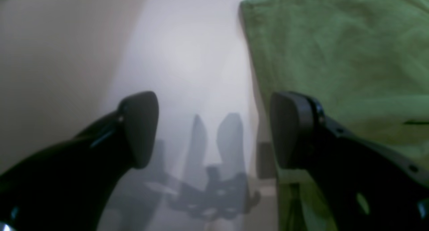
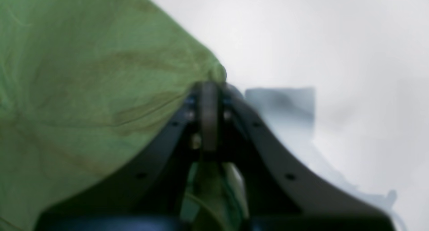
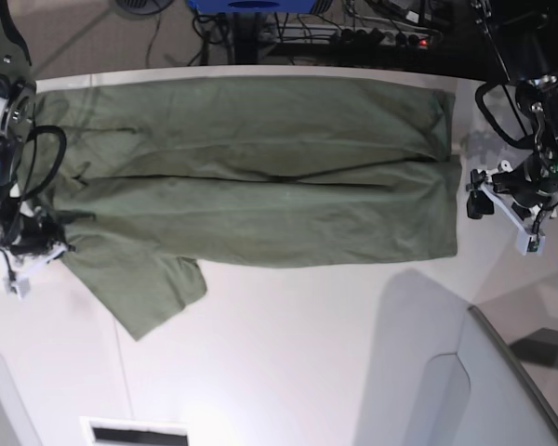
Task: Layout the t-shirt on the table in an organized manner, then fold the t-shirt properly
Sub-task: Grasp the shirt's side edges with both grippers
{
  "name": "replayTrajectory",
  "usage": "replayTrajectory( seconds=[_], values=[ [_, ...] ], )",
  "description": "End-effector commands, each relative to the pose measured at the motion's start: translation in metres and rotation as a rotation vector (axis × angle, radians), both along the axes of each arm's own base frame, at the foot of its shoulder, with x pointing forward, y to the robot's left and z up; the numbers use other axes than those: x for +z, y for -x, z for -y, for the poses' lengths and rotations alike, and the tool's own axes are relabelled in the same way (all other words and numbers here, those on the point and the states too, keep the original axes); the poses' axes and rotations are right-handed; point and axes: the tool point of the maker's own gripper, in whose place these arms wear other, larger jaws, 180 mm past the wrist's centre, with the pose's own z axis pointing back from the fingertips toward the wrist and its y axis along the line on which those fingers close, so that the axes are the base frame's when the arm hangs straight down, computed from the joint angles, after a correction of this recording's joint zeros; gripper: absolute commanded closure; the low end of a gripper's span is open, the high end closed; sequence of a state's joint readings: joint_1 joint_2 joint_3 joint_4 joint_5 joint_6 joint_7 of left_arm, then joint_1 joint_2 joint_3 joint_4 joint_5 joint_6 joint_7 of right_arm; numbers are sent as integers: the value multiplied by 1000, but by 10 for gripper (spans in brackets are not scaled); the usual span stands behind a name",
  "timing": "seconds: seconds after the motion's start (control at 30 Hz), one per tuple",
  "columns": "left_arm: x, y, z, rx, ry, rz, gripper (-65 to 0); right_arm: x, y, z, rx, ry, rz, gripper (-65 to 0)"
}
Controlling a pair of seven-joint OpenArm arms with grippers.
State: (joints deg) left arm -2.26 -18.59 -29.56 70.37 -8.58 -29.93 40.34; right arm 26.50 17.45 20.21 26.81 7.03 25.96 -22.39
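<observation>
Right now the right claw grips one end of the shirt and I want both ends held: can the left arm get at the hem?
Probably yes: the left claw hangs open beside the t-shirt, bare table between them.

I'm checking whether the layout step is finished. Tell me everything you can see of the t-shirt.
The t-shirt is plain olive-green, soft-looking wrinkled cloth, spread flat across the far side of the white table, with a long crease along its middle. One short sleeve splays toward the near side. The right gripper is shut on a fold at one end. At the other end the left gripper is open beside the shirt's edge, gripping nothing.
</observation>
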Motion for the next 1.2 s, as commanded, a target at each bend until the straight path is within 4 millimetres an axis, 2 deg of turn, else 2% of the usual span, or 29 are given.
replayTrajectory(
  seconds=[0.0,0.17,0.23,0.33,0.47,0.6,0.67,0.7,0.73,0.9,1.03,1.1,1.17],
  values=[
    [16,-18,-9,14,-3,56,-513,16,-16,9,-1,16,45,0],
    [10,-48,-6,59,89,80,-513,19,-18,9,-2,18,55,0],
    [2,-63,6,43,121,106,-513,19,-18,9,-2,18,55,0],
    [-20,-76,25,32,185,102,-508,19,-18,9,-2,18,55,0],
    [-40,-82,34,81,270,88,-504,19,-18,10,-2,20,54,0],
    [-43,-86,41,88,290,105,-502,19,-17,10,3,20,53,0],
    [-45,-89,51,77,302,104,-490,19,-18,10,3,21,54,0],
    [-46,-89,54,74,304,105,-466,19,-18,10,3,21,54,0],
    [-46,-89,54,73,305,105,-413,19,-18,10,3,21,54,0],
    [-41,-96,54,82,306,174,-15,20,-18,10,4,20,56,0],
    [-28,-107,50,82,298,233,0,37,-32,12,25,57,109,0],
    [-10,-125,48,75,293,273,0,42,-38,8,69,88,121,0],
    [-1,-135,50,52,284,267,0,51,-45,5,106,120,140,0]
  ],
)
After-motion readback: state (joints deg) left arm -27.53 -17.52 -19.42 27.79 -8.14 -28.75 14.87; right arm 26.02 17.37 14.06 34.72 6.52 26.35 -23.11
